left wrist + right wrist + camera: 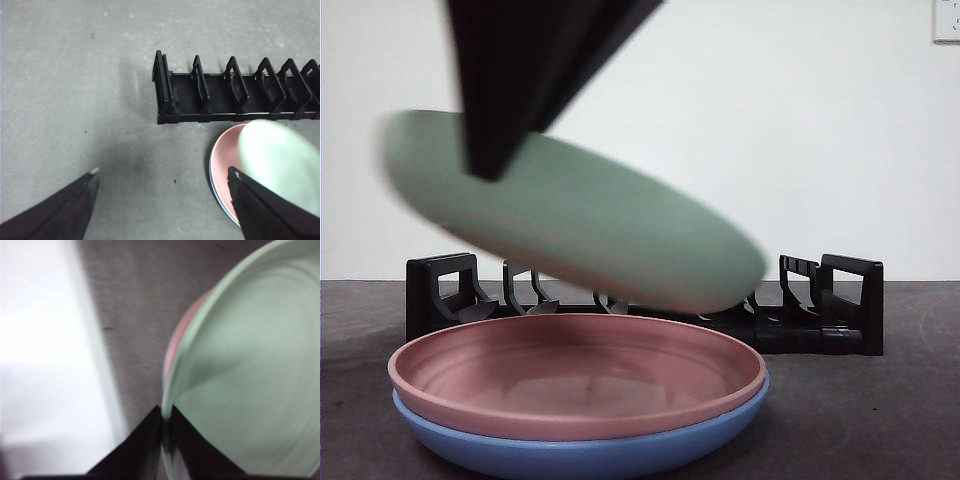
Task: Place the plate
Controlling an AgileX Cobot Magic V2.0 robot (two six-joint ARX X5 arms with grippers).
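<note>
A pale green plate (570, 215) hangs tilted and blurred above the stack, its left rim pinched by my right gripper (495, 150). In the right wrist view the jaws of the right gripper (166, 412) close on the green plate's (250, 380) rim. Below it a pink plate (570, 375) lies on a blue plate (580, 455). My left gripper (162, 180) is open over bare table, beside the pink plate (225, 155) and the green plate (280, 160).
A black dish rack (820, 300) with upright slots stands behind the plates, also seen as the rack (235, 95) from the left wrist. The dark grey table (75, 90) stretches to the side. A white wall is behind.
</note>
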